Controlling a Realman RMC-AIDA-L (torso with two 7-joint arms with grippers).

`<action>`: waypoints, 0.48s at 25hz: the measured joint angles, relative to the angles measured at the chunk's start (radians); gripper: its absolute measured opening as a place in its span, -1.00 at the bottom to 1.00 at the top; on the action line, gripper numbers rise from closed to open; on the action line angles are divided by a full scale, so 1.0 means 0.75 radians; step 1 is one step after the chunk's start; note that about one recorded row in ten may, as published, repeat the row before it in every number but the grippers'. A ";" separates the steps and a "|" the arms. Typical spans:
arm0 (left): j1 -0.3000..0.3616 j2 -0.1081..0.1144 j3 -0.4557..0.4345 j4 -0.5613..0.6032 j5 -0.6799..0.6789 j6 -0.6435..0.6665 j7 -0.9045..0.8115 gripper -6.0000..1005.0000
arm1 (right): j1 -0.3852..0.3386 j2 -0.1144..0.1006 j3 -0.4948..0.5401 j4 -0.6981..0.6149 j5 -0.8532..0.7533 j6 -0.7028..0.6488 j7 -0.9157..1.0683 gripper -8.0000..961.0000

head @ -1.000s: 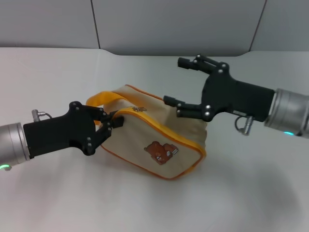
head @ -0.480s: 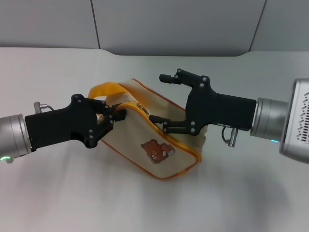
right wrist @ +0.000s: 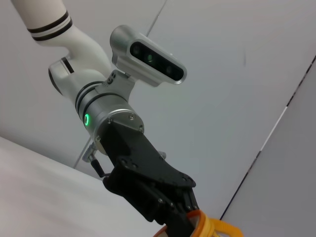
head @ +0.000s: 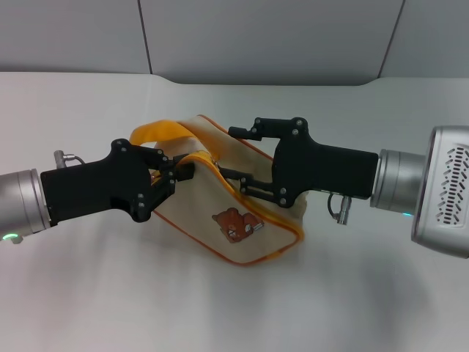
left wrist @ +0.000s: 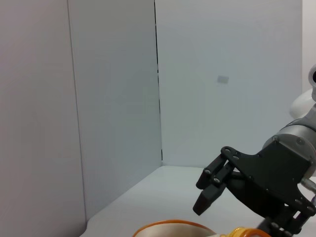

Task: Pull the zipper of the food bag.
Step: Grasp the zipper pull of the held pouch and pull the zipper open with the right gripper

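Observation:
The food bag (head: 256, 202) lies on the white table, cream with orange-yellow piping and a brown bear picture (head: 236, 224) on the side facing me. Its strap (head: 157, 133) loops up at the left end. The zipper (head: 209, 163) runs along the top edge; I cannot make out its pull tab. My left gripper (head: 178, 174) is shut on the bag's left end beside the strap. My right gripper (head: 233, 154) is open over the bag's top, one finger at the far side, the other lying by the zipper. It also shows in the left wrist view (left wrist: 205, 190).
The white table (head: 110, 293) stretches around the bag, with a grey wall (head: 256, 37) behind it. The right wrist view shows my left arm (right wrist: 108, 123) and the strap (right wrist: 212, 228) at its gripper.
My right gripper has moved left and down from above the bag's right end onto its top near the zipper. The bag has shifted slightly. My left gripper has kept its hold.

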 joint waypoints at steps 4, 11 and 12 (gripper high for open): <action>-0.001 -0.001 -0.003 0.001 0.000 0.008 -0.001 -0.87 | 0.021 0.000 0.001 0.015 -0.001 0.004 -0.007 0.09; -0.003 0.001 -0.005 0.004 0.000 0.013 0.001 -0.88 | 0.040 0.000 -0.076 0.034 0.000 0.034 -0.007 -0.24; -0.004 0.001 -0.005 0.004 0.000 0.014 0.002 -0.88 | 0.041 0.000 -0.079 0.037 0.000 0.035 -0.007 -0.28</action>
